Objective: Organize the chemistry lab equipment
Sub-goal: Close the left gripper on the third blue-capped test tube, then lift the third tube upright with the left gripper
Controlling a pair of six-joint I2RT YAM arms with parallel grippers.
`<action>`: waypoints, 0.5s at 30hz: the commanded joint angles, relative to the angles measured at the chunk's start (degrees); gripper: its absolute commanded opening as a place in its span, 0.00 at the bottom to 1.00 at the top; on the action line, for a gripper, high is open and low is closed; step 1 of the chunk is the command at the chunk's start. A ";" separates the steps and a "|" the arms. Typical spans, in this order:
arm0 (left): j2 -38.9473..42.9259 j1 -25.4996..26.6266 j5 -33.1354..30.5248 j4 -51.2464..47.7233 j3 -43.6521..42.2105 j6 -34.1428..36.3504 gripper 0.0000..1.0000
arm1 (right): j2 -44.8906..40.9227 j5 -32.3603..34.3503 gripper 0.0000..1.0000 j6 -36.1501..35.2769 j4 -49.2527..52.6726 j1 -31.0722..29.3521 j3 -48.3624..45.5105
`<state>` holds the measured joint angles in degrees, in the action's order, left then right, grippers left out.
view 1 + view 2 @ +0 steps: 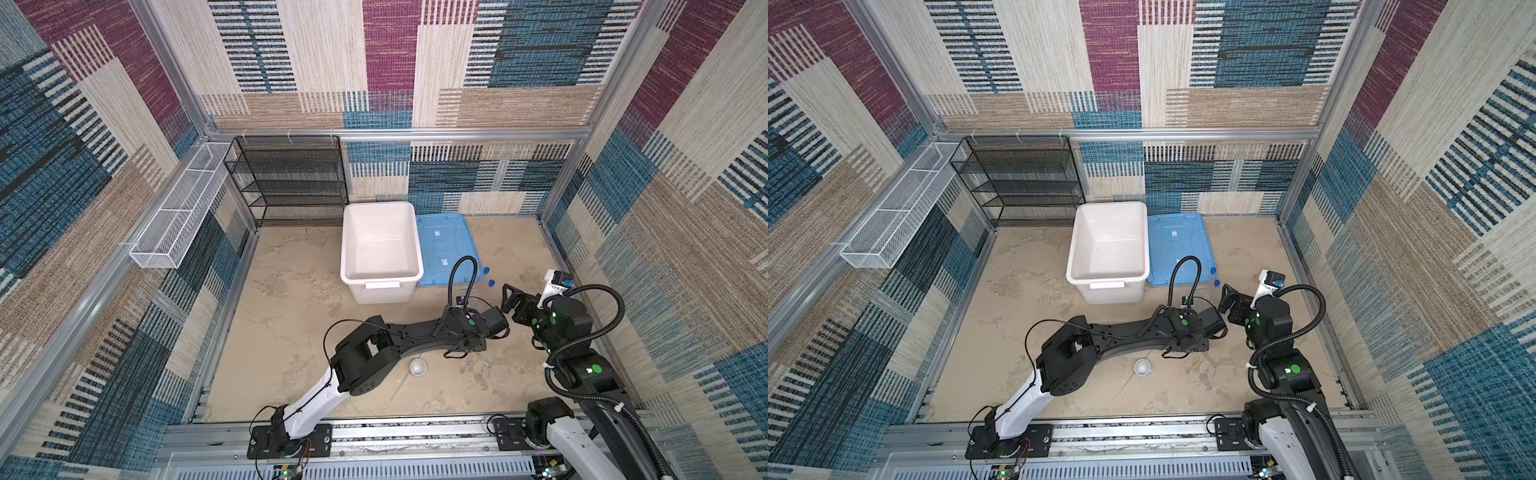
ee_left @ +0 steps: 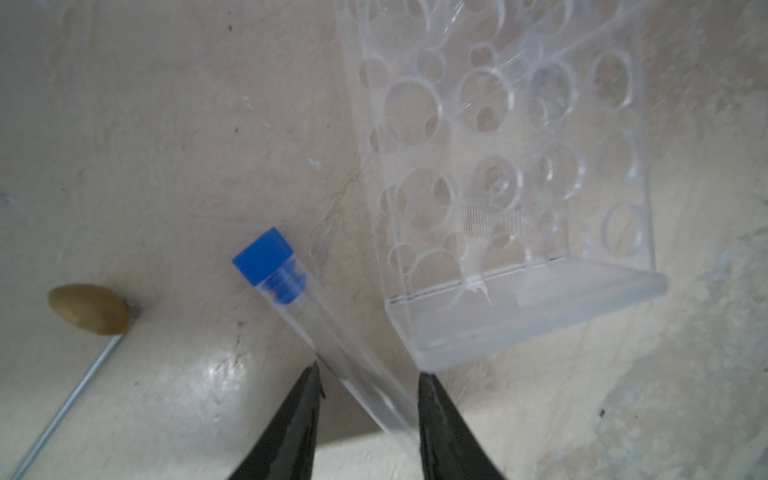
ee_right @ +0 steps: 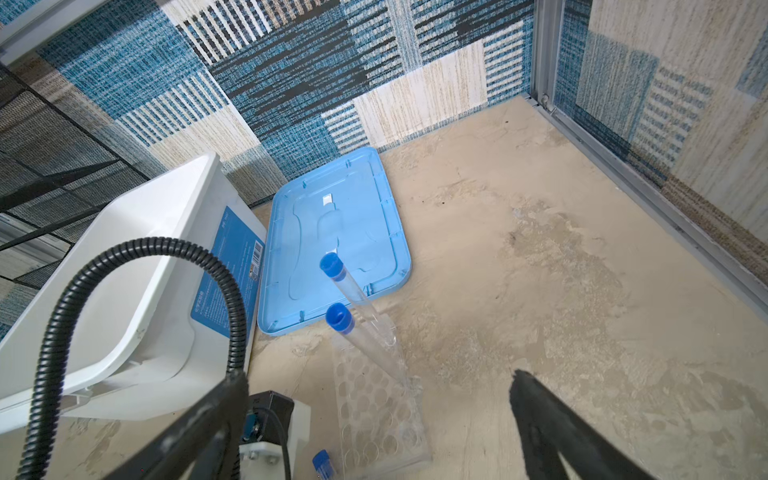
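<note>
Top views, left arm: stretched low across the middle and onto the right side, wrist tipped down at the table, pincer tucked out of sight beneath.
Top views, right arm: folded back near the right wall, right gripper lifted and aimed toward the left wrist, spread wide, carrying nothing.
Top views, kit: two standing tubes just beside the corner of the blue lid; white dish alone toward the front, close under the left forearm; white bin behind.
Left wrist, task's thing: lying tube flat on the table, blue cap pointing away, just beside the end wall of the clear rack; spoon-tipped rod off to one side, apart.
Left wrist, pincer: left gripper parted round the tube's body, one fingertip right at its wall. Clamped already or merely straddling? Still straddling.
Step in hand: pick-up of the one loose tube, by the look of it.
Right wrist, rack: both standing tubes tilted in far-end holes, plenty of free holes nearer, cap of the lying tube peeking beside the near end.
Right wrist, pincer: fingers far apart, only rack and table below.
Next move: probably a gentle squeeze across that smooth round wall, then lift, swing cap-up and thread into a free hole. Right gripper well placed to steady the light rack.
</note>
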<state>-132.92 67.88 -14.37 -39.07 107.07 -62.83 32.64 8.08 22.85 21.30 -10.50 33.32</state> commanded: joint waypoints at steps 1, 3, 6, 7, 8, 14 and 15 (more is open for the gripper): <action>1.94 -0.20 0.40 -0.99 -2.33 1.26 0.34 | -0.19 0.54 0.99 -0.50 -2.14 0.00 -0.06; 3.13 -0.24 -0.33 -0.72 -3.34 2.98 0.27 | -0.13 0.54 0.99 -0.52 -2.14 -0.03 -0.23; 5.33 -0.33 -1.05 0.06 -6.38 5.10 0.25 | -0.16 0.28 0.99 -0.48 -2.05 -0.03 -0.19; 6.29 -0.61 -0.30 1.14 -8.15 5.47 0.25 | -0.22 0.27 0.99 -0.52 -2.05 -0.04 -0.19; 7.02 -0.75 0.47 2.06 -9.82 5.57 0.25 | -0.19 0.27 0.99 -0.53 -2.13 -0.04 -0.20; 9.46 -0.77 2.86 2.77 -13.00 10.06 0.25 | 0.23 0.01 0.99 -0.69 -2.13 -0.04 -0.27; 9.73 -0.85 3.48 2.55 -13.10 11.09 0.26 | 0.24 0.01 0.99 -0.70 -1.99 -0.03 -0.23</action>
<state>-124.44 66.98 -12.38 -37.06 94.30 -55.68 32.80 8.05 22.63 20.82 -10.48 33.08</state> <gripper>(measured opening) 0.251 0.993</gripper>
